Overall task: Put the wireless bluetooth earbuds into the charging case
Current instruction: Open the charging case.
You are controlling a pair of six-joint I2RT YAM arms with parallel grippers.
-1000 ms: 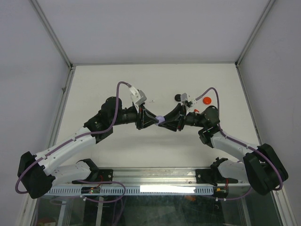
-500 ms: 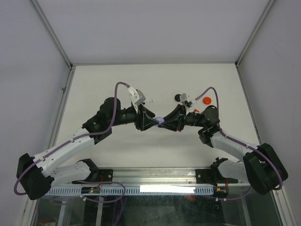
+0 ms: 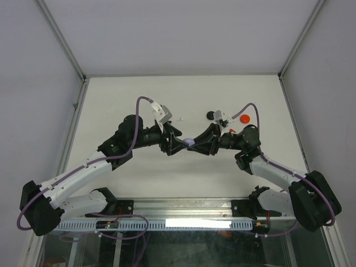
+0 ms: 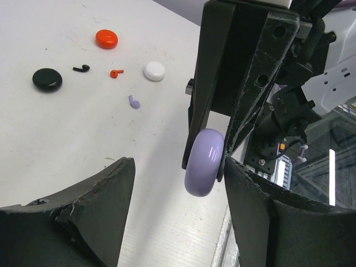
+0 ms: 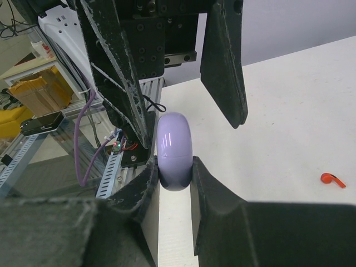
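— Closest in?

— Left gripper [image 4: 178, 167]: spread open, straddling the lavender case [image 4: 204, 161], pinching nothing. Clear of the case on one side, just beside on the other; cannot tell whether touching there.

— And holding the case?

— Right gripper [image 5: 175, 169], clamped on both flat faces. Held on edge, seemingly up off the table [image 4: 67, 144]. No open seam to be seen, so probably lid shut.

— Step in hand?

— Looks like a handover or regrasp of the case, carried by the right side alone. Nothing inserted yet, judging by the buds lying loose.

— Farther out?

— Down on the table, well apart from the held case: first the lavender earbud [image 4: 134, 102], then the white case [image 4: 154, 70] and the red earbud [image 4: 116, 73] beside it. Beyond those, the black earbud [image 4: 81, 68] near the black case [image 4: 47, 79], and farthest of all the red case [image 4: 106, 38].

— Next move?

— Probably: back the left gripper clear, get the lid open while keeping the case braced, then go for the matching lavender earbud. Calls for a fine pinch on a tiny stem; easy to flick away or seat crooked.
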